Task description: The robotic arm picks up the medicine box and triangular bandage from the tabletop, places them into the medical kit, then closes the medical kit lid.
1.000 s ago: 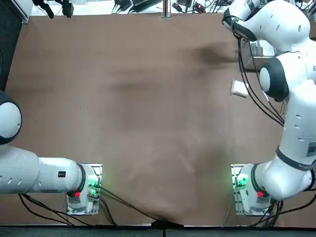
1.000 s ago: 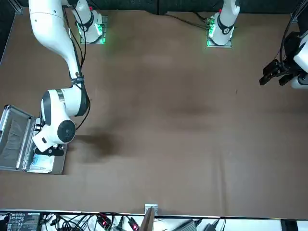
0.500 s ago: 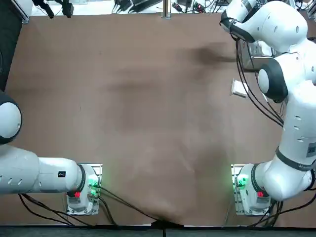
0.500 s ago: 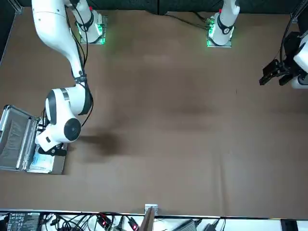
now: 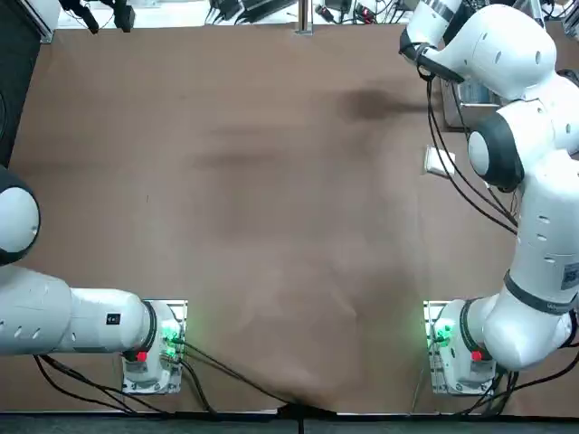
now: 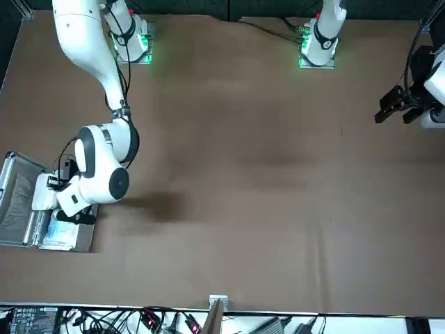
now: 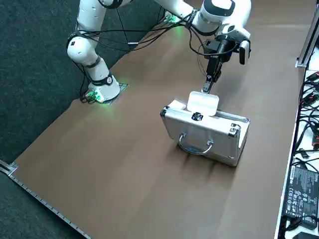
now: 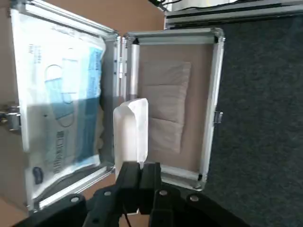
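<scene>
Right arm (image 6: 103,156) has shifted toward the robot's left since the earlier front view; medicine box (image 6: 45,193) has come into sight beside it, over the open medical kit (image 6: 21,202). Right gripper (image 8: 140,165) is seen clamped on the box's edge. Kit interior is shown by wrist and front views: 2 hinged halves, blue-and-white packet (image 8: 66,99) in 1, grey pouch (image 8: 164,101) in the other. Carrying handle (image 7: 195,151) is shown by right side view. Gripper is hidden in top view.
</scene>
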